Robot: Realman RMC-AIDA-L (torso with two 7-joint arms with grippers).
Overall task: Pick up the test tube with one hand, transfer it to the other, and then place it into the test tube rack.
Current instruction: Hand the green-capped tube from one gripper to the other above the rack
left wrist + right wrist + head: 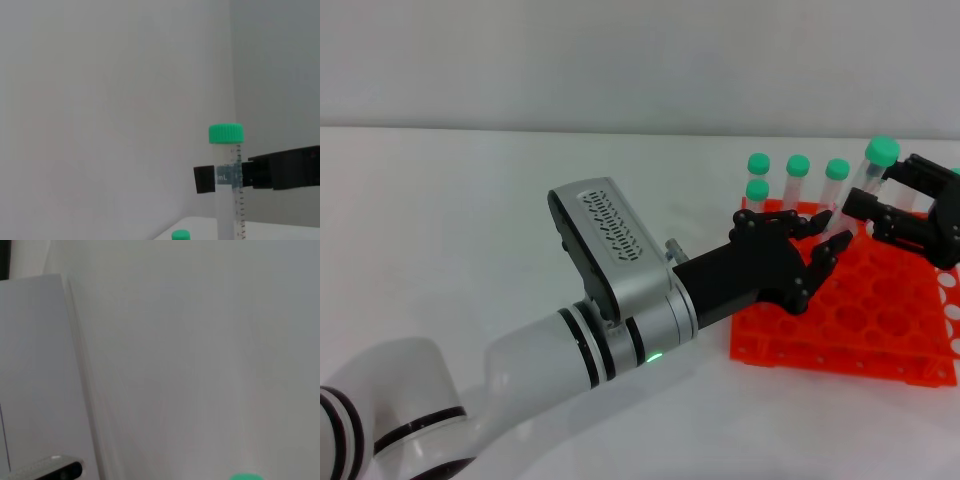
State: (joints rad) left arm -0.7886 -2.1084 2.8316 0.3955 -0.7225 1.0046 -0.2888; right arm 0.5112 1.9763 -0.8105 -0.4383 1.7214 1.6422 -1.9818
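The test tube [881, 151] is a clear tube with a green cap, held tilted above the back of the orange test tube rack [860, 325]. My right gripper [870, 195] comes in from the right and is closing, still wide open, around the tube just below the cap. The left wrist view shows this gripper at the tube [226, 134]. My left gripper [833, 232], on the silver-and-white arm, reaches over the rack, and its fingertips close on the tube's lower end. The right wrist view shows only a green cap [246, 476] at its edge.
Several green-capped tubes [798, 164] stand in the rack's back-left holes. A white perforated rack [950, 295] lies at the right edge, beside the orange one. The white table [470, 200] extends to the left, with a pale wall behind.
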